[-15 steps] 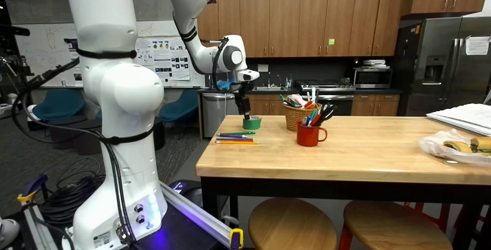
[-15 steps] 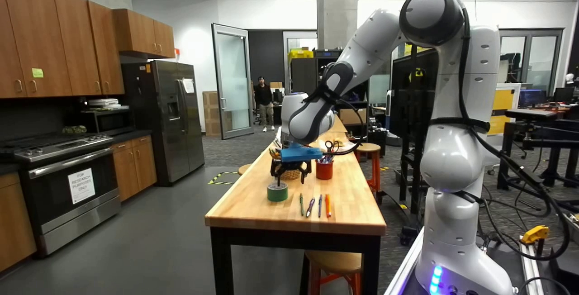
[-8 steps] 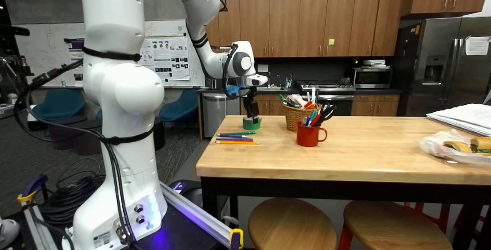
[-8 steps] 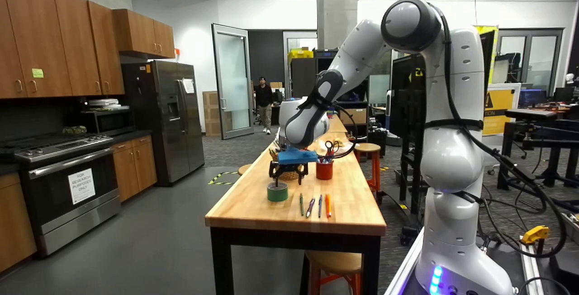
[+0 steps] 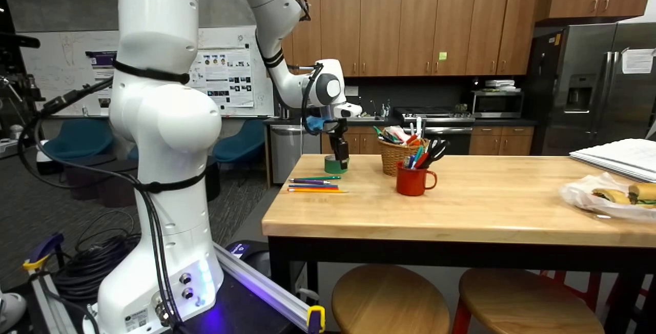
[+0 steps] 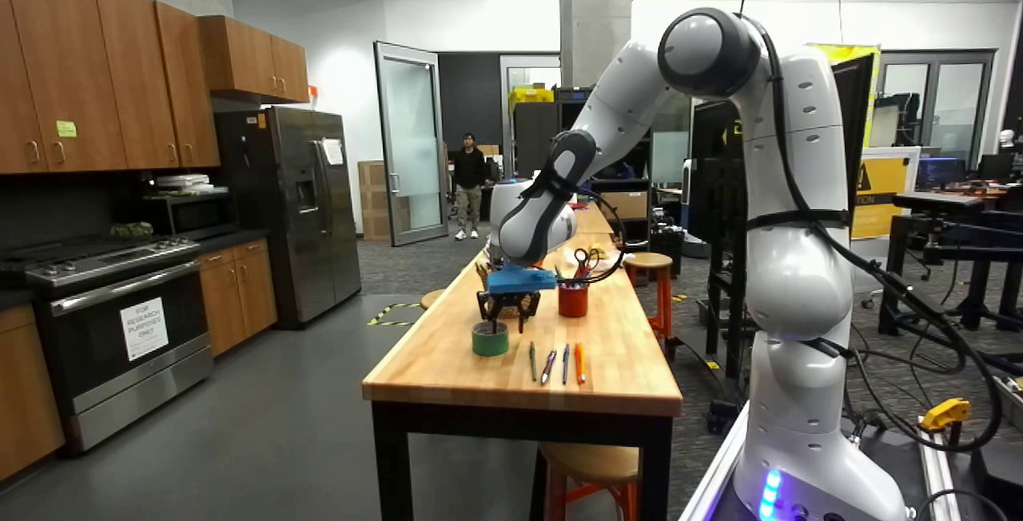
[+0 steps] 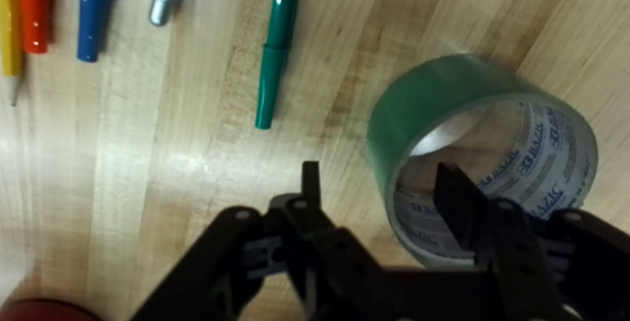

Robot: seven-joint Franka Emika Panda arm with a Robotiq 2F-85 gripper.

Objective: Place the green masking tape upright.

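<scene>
The green masking tape [image 7: 423, 109] lies flat on the table, its hole facing up, near the table's end; it shows in both exterior views [image 5: 332, 167] [image 6: 490, 344]. My gripper [image 7: 378, 164] is open and points down over the tape's near wall. In the wrist view the right finger is over or inside the hole, and the left finger is outside the ring above bare wood. In an exterior view the gripper [image 6: 507, 332] has one finger at the ring's opening and the other beside it. I cannot tell whether either finger touches the tape.
Several pens and a pencil [image 5: 315, 185] lie beside the tape. A red mug [image 5: 411, 182] of utensils and a wicker basket [image 5: 390, 159] stand further along the wooden table [image 5: 461, 221]. A wrapped sandwich [image 5: 612, 195] and notebooks [image 5: 622, 157] lie at the far end.
The arm has moved forward along the table and the gripper slightly lower at the tape. The gap between the fingers looks narrower. The tape has not visibly moved.
</scene>
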